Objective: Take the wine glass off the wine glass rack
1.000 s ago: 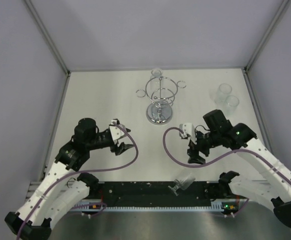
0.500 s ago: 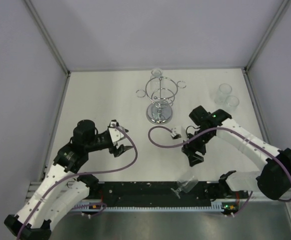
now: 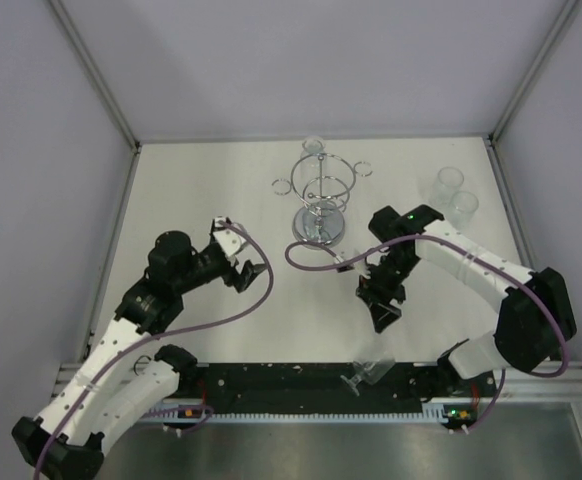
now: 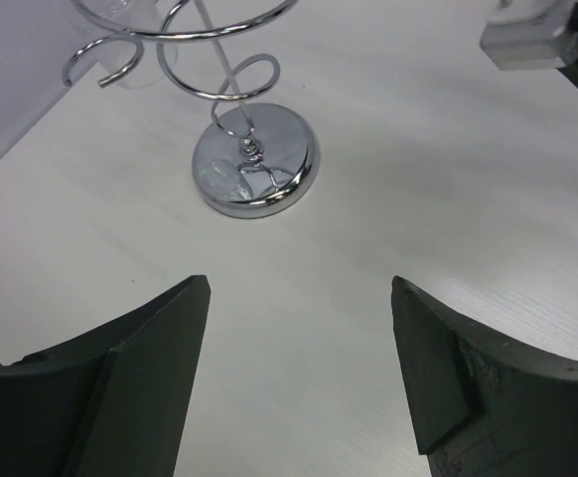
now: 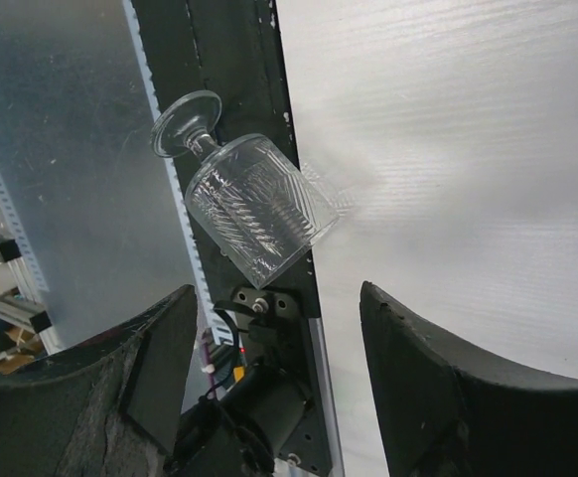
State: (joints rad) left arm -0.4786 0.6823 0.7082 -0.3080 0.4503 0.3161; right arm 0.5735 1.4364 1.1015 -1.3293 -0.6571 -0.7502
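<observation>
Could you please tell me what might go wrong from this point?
1. The wine glass lies on its side across the black rail at the near edge; the open right gripper, aimed at it, might nudge it off.
2. The right arm's purple cable loops close to the base of the wine glass rack and might snag it.
3. The open left gripper faces the rack; a push might tip it.

I count one shiny chrome wire rack (image 4: 254,174), ahead of my left jaws. Clear glasses, four: one ribbed stemmed glass (image 5: 254,214) ahead of my right jaws, two round glasses (image 3: 448,182) (image 3: 464,206) behind them, one glass (image 3: 313,145) hanging on the rack's far hook.
</observation>
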